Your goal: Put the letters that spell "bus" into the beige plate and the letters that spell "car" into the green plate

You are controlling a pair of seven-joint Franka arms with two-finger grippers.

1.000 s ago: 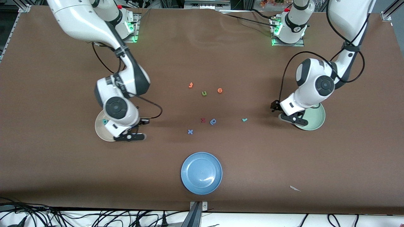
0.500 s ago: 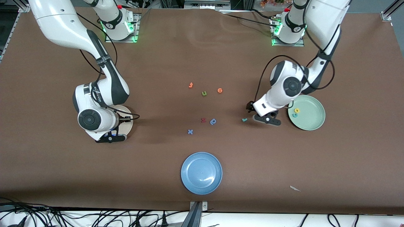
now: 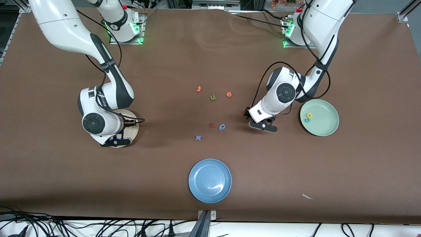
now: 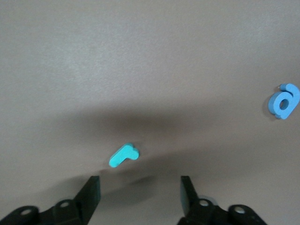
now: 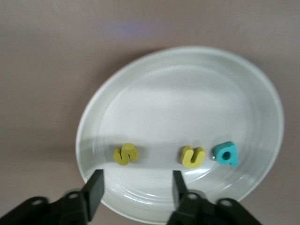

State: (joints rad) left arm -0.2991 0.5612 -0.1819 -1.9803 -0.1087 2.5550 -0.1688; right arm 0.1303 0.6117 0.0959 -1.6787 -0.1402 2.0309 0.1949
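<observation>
Risk sits mostly with the left pincer (image 4: 139,187): its jaws are spread, empty, low over the surface, and the thin teal "r" (image 4: 123,155) lies flat just ahead of the fingertips, not yet between them. A letter that small and light could be nudged aside by one finger or pressed flat and missed.

The right pincer (image 5: 136,186) hangs spread and empty over the beige plate (image 5: 140,75), where the yellow "s" (image 5: 125,153), yellow "u" (image 5: 192,156) and teal "b" (image 5: 226,153) already lie. The green plate (image 3: 324,126) holds the yellow "a" (image 3: 309,115) and teal "c" (image 3: 307,120).

A second ago the left pincer was over the green plate and the right pincer was narrower.
</observation>
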